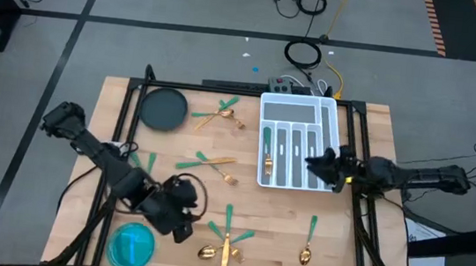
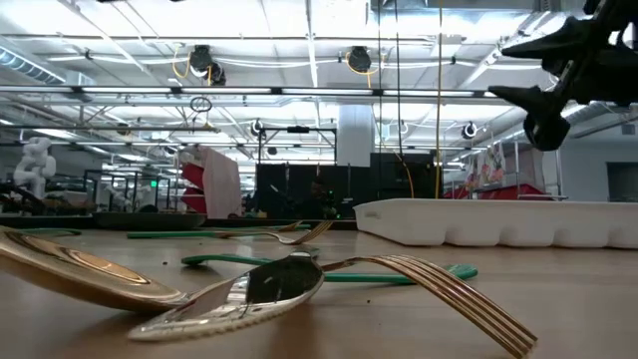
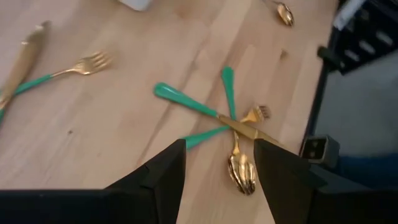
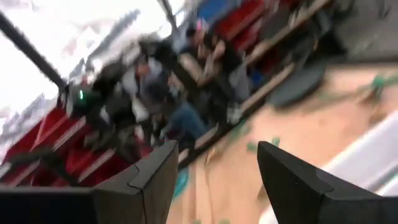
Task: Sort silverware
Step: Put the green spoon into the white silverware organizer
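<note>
I hold the left gripper [image 1: 183, 218] part open facing the crossed cutlery pile [image 3: 233, 127]; the right gripper [image 1: 323, 165], open and empty, hangs over the tray [image 1: 298, 110].

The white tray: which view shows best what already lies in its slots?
The high view: it looks straight into the white tray and shows one fork in its leftmost long slot. The low view shows only the tray's side wall, the right wrist view a blurred edge, the left wrist view perhaps a corner.
</note>
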Motion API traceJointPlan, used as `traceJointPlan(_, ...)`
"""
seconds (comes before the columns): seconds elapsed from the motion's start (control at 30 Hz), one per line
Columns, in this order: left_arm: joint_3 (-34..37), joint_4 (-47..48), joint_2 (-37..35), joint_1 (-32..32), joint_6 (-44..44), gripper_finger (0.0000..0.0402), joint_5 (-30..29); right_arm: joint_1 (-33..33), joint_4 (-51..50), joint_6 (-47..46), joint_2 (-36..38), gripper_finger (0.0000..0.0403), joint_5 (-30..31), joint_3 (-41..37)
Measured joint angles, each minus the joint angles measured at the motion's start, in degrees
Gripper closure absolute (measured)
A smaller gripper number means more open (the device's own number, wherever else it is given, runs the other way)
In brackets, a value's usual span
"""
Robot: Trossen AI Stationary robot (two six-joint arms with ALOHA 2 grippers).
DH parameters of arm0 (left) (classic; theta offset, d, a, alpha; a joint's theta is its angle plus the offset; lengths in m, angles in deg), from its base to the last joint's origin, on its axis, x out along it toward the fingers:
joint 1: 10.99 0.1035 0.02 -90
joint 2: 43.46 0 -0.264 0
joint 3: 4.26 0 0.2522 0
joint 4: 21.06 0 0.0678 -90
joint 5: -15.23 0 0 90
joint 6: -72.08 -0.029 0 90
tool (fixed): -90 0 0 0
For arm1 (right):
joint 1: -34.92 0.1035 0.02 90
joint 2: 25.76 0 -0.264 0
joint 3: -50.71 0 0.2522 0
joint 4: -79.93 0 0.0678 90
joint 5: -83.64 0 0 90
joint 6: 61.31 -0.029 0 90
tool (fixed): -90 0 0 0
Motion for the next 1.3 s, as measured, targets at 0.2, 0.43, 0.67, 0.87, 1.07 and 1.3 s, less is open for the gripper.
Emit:
traceJointPlan(0.2, 0.00, 6.58, -2.66, -3.77, 6.16, 0.0206, -5.41, 4.92, -10.94, 9.50, -15.26, 0.0201, -1.15, 14.50)
traceJointPlan(0.43, 0.00, 13.28, -4.44, -4.17, 6.19, 0.0206, -7.58, 13.43, -60.25, 14.90, -41.00, 0.0203, -6.47, 44.16)
traceJointPlan(0.67, -0.02, 19.21, -5.52, -5.18, 5.77, 0.0206, -9.16, 26.59, -76.70, 31.37, -63.43, 0.0204, -9.97, 57.80)
traceJointPlan(0.87, -0.02, 22.42, -5.52, -6.38, 5.83, 0.0206, -11.11, 33.34, -76.27, 43.77, -73.55, 0.0204, -5.01, 58.38)
traceJointPlan(1.07, -0.02, 24.71, -5.52, -6.35, 6.14, 0.0206, -12.03, 35.18, -69.29, 48.28, -79.42, 0.0204, -5.22, 58.38)
traceJointPlan(1.3, -0.02, 24.96, -5.52, -6.85, 6.15, 0.0206, -13.85, 35.27, -64.48, 48.41, -83.60, 0.0204, -5.47, 58.33)
